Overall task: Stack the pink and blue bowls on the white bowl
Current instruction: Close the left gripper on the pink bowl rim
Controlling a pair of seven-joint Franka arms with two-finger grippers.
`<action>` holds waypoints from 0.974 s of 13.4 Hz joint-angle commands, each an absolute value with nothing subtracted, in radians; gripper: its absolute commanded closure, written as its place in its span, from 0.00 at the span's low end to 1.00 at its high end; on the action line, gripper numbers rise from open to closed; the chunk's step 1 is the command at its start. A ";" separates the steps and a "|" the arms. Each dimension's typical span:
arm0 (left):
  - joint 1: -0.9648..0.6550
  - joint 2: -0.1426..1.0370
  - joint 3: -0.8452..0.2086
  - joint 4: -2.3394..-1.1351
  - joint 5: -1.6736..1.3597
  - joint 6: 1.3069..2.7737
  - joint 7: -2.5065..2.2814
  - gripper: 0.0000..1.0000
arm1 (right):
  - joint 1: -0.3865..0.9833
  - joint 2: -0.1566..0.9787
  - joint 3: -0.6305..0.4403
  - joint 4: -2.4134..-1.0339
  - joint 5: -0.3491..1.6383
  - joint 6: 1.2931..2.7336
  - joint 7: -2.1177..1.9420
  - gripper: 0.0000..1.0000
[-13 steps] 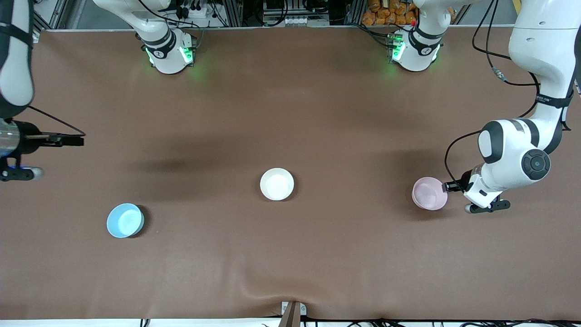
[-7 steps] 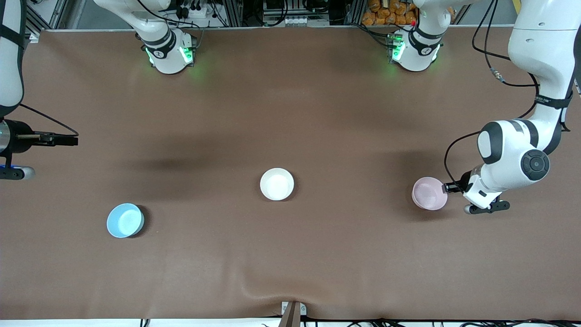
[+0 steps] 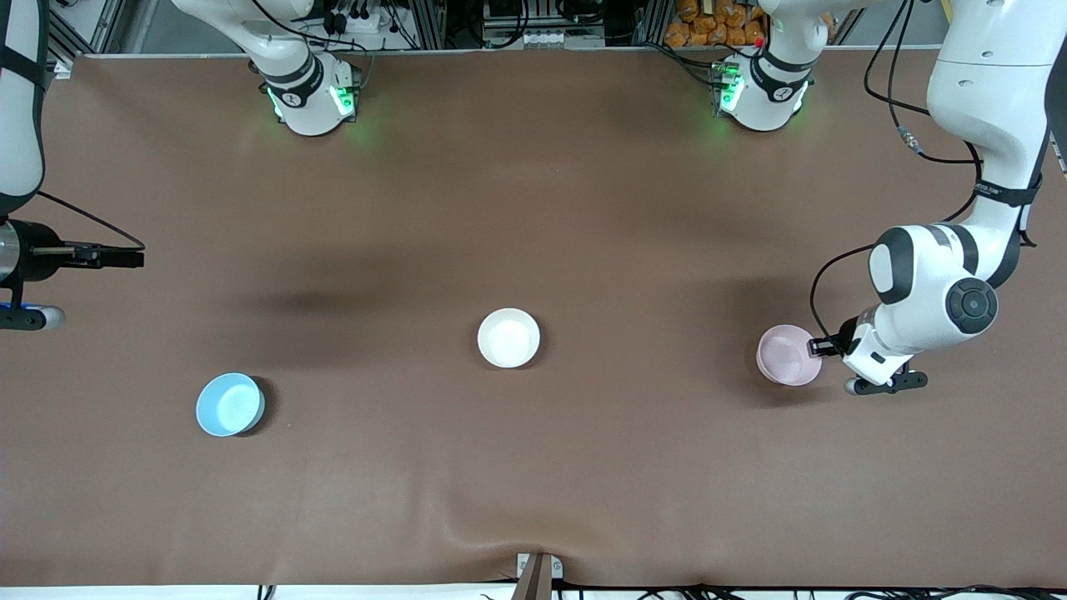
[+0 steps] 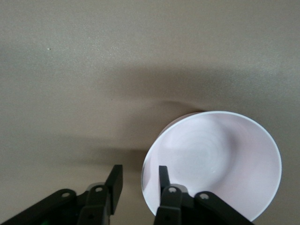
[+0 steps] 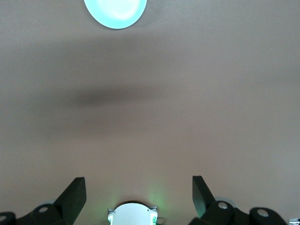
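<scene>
A brown table [image 3: 533, 192] fronts metal framing [image 3: 433, 21] and tangled cables [image 3: 358, 17].

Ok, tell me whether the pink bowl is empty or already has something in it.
Empty. The pink bowl shows a bare glossy inside, and the left gripper straddles its rim.

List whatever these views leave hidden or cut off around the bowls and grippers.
- Left gripper: its fingers straddle the pink bowl rim; contact cannot be made out.
- Pink bowl: left wrist view's lower edge cuts it off.
- Blue bowl: cut by the right wrist view's edge.
- Right gripper: in the front view, but the arm behind it is cut off.
</scene>
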State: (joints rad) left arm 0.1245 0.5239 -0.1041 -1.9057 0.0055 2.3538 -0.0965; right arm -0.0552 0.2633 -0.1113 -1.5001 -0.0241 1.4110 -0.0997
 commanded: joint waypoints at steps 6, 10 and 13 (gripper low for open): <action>0.117 0.540 -0.107 -1.888 -0.006 2.364 -0.103 1.00 | -0.057 0.273 -0.107 -1.479 -0.017 1.396 -0.098 0.00; 0.124 0.529 -0.113 -1.890 -0.008 2.358 -0.095 1.00 | -0.057 0.273 -0.107 -1.479 -0.017 1.394 -0.098 0.00; 0.135 0.502 -0.152 -1.890 -0.011 2.332 -0.094 1.00 | -0.057 0.273 -0.107 -1.479 -0.017 1.394 -0.098 0.00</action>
